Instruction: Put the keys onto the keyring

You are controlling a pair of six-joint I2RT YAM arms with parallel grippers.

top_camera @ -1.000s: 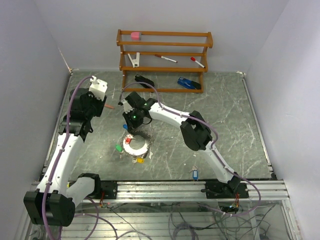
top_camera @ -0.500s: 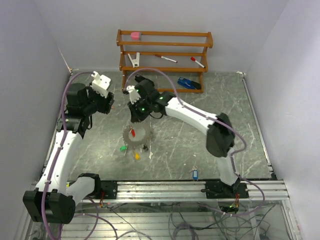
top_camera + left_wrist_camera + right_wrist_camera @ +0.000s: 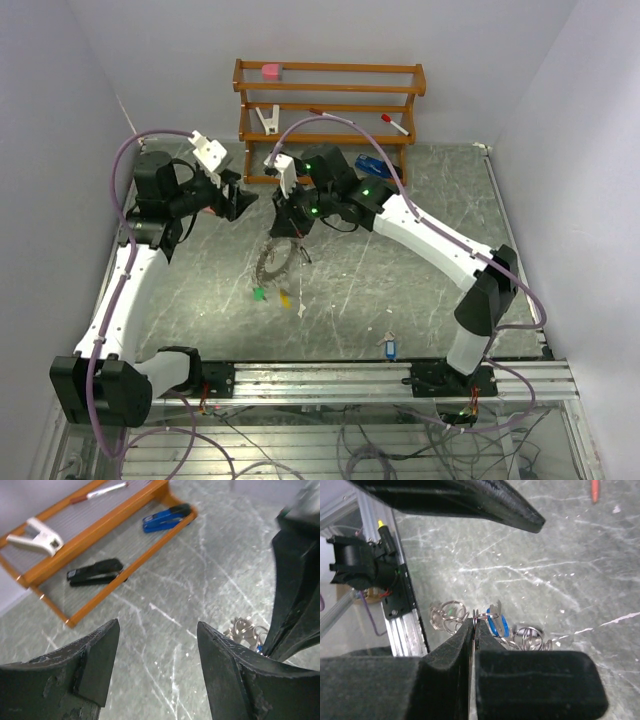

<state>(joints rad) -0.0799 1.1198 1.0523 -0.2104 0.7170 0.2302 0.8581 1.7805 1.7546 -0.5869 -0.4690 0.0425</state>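
Right jaws clenched on keyring (image 3: 271,264); left jaws released beside; wooden rack (image 3: 330,68) behind.

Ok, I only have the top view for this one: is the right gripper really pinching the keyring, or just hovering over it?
Observer: Pinching. The right wrist view shows the right gripper shut on the thin wire of the keyring.
Operator: Any blue key near the pinch?
Observer: Yes, a blue-tagged key hangs right beside the fingertips.
Operator: Is the left gripper holding anything?
Observer: No. The left wrist view shows the left gripper open, with only table between its fingers.
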